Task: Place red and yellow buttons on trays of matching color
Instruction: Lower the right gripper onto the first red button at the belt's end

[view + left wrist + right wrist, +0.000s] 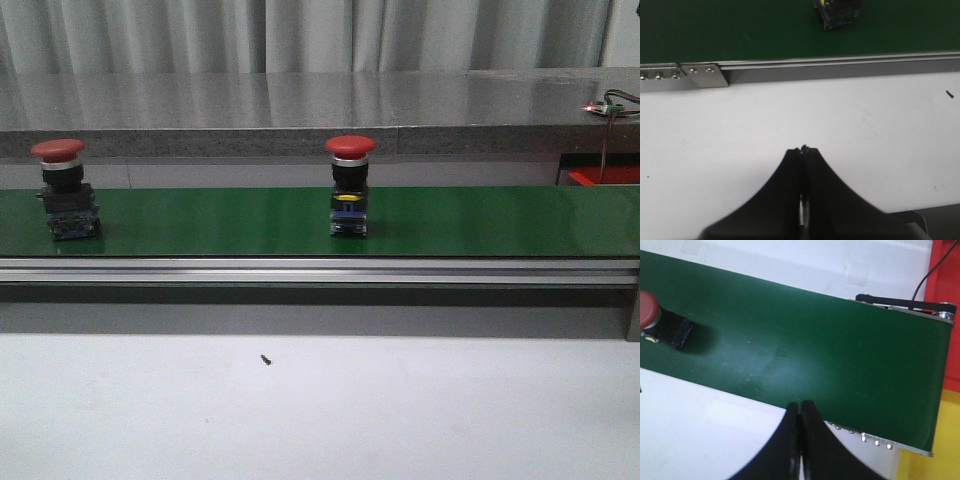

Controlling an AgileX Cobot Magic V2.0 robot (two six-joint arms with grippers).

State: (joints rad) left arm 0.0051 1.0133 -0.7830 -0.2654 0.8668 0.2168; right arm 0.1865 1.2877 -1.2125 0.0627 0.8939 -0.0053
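Two red-capped buttons stand upright on the green belt (220,220): one at the far left (62,152), one near the middle (350,147). No yellow button is in view. The red tray (603,176) shows past the belt's right end. Neither gripper appears in the front view. My left gripper (803,149) is shut and empty over the white table, short of the belt rail, with a button's base (837,12) beyond it. My right gripper (800,405) is shut and empty at the belt's near edge. The middle red button (647,310), the red tray (947,270) and the yellow tray (935,450) show there.
An aluminium rail (320,270) runs along the belt's near side, with a bracket (705,75) on it. A grey stone ledge (300,105) lies behind the belt. A small black speck (265,359) rests on the white table. A black cable (925,280) crosses the red tray.
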